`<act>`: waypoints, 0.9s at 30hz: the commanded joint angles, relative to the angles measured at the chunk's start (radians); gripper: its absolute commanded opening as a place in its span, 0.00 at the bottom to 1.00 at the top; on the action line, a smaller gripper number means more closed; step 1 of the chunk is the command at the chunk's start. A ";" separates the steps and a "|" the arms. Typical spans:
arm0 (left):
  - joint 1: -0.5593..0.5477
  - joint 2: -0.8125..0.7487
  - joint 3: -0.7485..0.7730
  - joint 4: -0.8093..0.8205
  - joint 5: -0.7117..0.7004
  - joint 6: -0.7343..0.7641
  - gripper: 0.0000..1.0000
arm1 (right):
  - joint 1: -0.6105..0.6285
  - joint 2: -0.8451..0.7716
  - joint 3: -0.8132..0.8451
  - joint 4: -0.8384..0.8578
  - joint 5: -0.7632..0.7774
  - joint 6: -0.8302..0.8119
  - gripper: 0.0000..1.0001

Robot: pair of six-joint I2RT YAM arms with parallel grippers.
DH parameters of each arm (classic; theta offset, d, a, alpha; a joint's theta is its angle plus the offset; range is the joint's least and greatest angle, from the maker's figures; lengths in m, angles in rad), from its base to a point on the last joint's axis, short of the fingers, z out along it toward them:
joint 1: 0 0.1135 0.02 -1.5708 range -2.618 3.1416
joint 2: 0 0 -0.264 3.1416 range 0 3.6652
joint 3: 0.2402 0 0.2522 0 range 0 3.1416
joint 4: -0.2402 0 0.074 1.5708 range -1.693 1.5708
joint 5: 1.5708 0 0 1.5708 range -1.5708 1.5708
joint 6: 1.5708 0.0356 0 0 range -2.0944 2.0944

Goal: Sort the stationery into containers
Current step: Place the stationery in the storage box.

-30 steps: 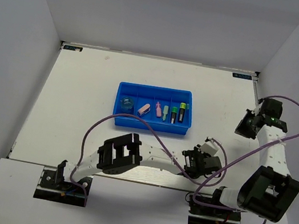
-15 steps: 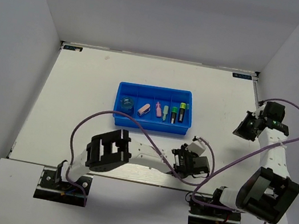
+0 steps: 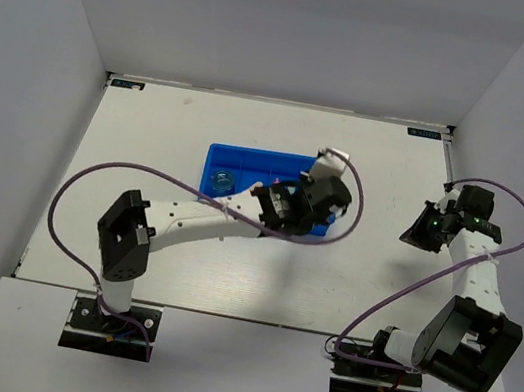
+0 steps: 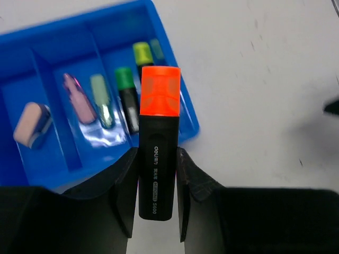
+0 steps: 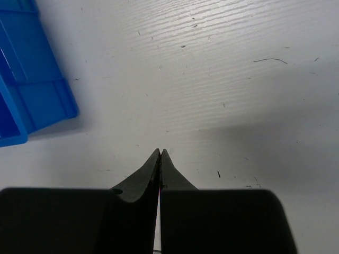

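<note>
The orange-capped marker (image 4: pixel 158 159) was shown gripped in the left hand (image 4: pixel 157 164) only by the wrist view, over the tray (image 4: pixel 21 74) at its right end; from above it was hidden. The right hand (image 5: pixel 160 154) was closed, empty, near the bench (image 5: pixel 238 79) at its right edge.

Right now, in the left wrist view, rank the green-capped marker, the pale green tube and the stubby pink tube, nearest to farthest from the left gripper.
1. green-capped marker, just left of the orange-capped marker held in the left gripper.
2. pale green tube, further left.
3. stubby pink tube, far left of the view.
</note>
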 commanded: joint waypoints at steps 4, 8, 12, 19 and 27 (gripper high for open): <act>0.160 0.136 0.167 -0.034 0.110 0.018 0.02 | -0.003 -0.067 -0.031 0.003 -0.043 -0.040 0.00; 0.208 0.214 0.244 -0.047 0.139 -0.016 0.03 | -0.003 -0.093 -0.068 0.014 -0.041 -0.049 0.00; 0.244 0.286 0.290 -0.038 0.185 -0.056 0.07 | -0.004 -0.118 -0.102 0.028 -0.052 -0.046 0.00; 0.272 0.371 0.351 -0.055 0.249 -0.104 0.31 | -0.003 -0.113 -0.111 0.022 -0.073 -0.054 0.00; 0.266 0.271 0.279 -0.029 0.257 -0.081 0.82 | -0.009 -0.118 -0.114 0.023 -0.139 -0.100 0.00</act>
